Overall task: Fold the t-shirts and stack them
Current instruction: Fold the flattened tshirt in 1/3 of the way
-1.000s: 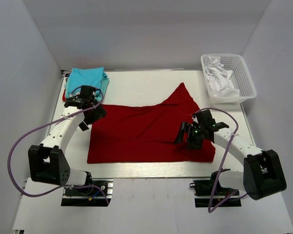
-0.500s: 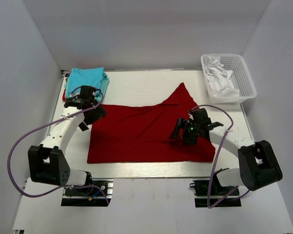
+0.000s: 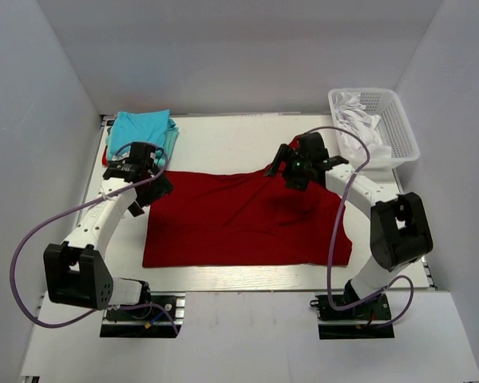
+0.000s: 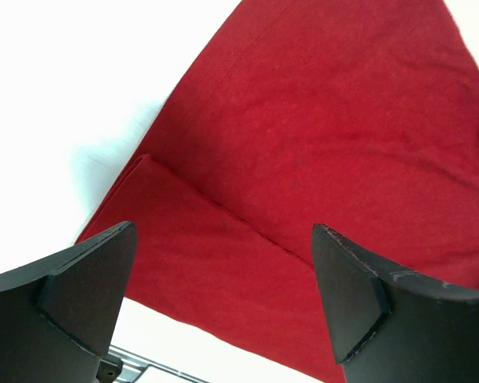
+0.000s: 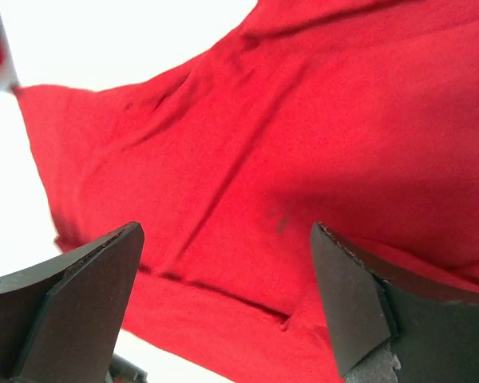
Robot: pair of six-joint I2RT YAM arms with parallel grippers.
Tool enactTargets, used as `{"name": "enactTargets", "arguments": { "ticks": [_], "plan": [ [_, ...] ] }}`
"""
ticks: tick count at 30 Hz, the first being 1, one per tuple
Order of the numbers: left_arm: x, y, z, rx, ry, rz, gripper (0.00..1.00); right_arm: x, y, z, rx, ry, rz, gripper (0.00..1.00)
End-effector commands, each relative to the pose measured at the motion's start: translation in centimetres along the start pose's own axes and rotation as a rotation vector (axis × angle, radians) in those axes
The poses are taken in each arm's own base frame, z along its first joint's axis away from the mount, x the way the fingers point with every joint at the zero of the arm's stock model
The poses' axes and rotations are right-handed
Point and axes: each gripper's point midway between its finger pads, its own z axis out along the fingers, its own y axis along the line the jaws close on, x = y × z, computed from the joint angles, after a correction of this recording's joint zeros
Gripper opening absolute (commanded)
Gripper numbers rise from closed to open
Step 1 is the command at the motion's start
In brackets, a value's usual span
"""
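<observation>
Jaws are held spread and empty on the left gripper (image 3: 148,189) and right gripper (image 3: 282,173), each poised over a far corner of the dark red t-shirt (image 3: 239,223) laid flat mid-table, seemingly for pinching and folding it before it joins the turquoise t-shirts (image 3: 144,128) stacked far-left.

Dark red t-shirt (image 4: 319,120): soft cloth, matt, fine knit, a few creases.
Turquoise t-shirts (image 3: 142,128): cloth, matt.
Basket (image 3: 405,129): white plastic mesh, a little glossy.
Table (image 3: 223,140): white, smooth.
Left gripper fingers (image 4: 80,295): black, matt, slightly grainy, probably plastic.
Right gripper fingers (image 5: 351,303): same finish.
Cables (image 3: 13,267): purple, smooth sheath.
</observation>
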Motion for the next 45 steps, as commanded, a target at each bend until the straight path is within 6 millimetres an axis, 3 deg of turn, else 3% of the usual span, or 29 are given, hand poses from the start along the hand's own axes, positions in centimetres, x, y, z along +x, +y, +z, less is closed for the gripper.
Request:
{"name": "enactTargets", "arguments": {
  "ticks": [1, 4, 7, 8, 10, 12, 14, 18, 22, 30, 37, 41, 45],
  "plan": [
    [0.2, 0.6, -0.6, 0.013, -0.014, 0.001, 1.0, 0.2, -4.3, -1.3, 0.265, 0.012, 0.007, 0.9],
    [0.2, 0.3, -0.4, 0.022, -0.008, 0.0, 1.0, 0.7, -5.8, -2.2, 0.332, 0.017, -0.044, 0.9],
    [0.6, 0.2, 0.2, 0.012, 0.015, 0.006, 1.0, -0.3, -5.7, -4.5, 0.321, -0.063, -0.087, 0.9],
    [0.6, 0.2, 0.2, 0.012, 0.015, 0.006, 1.0, 0.8, -6.4, -4.6, 0.322, -0.042, -0.097, 0.9],
    [0.4, 0.0, 0.5, 0.018, 0.009, 0.013, 1.0, 1.1, -5.6, -6.4, 0.254, -0.077, -0.117, 0.9],
    [0.8, 0.0, 0.8, 0.021, 0.02, 0.015, 1.0, 3.0, -6.0, -7.4, 0.216, -0.05, -0.126, 0.9],
    [0.9, -0.2, 1.0, 0.027, 0.026, 0.015, 1.0, 5.5, -6.3, -7.3, 0.173, 0.02, -0.104, 0.9],
    [0.9, -0.3, 1.5, 0.021, 0.032, 0.017, 1.0, 8.1, -6.6, -6.7, 0.08, 0.049, -0.085, 0.9],
    [1.2, -0.4, 1.7, 0.02, 0.046, 0.029, 1.0, 9.2, -5.8, -5.2, 0.018, 0.1, -0.055, 0.9],
    [1.1, 0.2, 1.5, -0.001, 0.037, 0.031, 1.0, 8.0, -5.8, -2.0, 0.023, 0.095, -0.034, 0.9],
    [1.1, 0.2, 1.5, -0.001, 0.038, 0.031, 1.0, 3.7, -3.9, -0.6, 0.01, -0.041, -0.028, 0.9],
    [1.4, -0.1, 1.4, 0.015, 0.054, 0.031, 1.0, 0.8, -2.3, 1.2, -0.033, -0.119, -0.04, 0.9],
    [1.8, 0.0, 1.5, 0.017, 0.065, 0.032, 1.0, -0.3, -1.5, 3.5, -0.053, -0.113, -0.037, 0.9]
  ]
}}
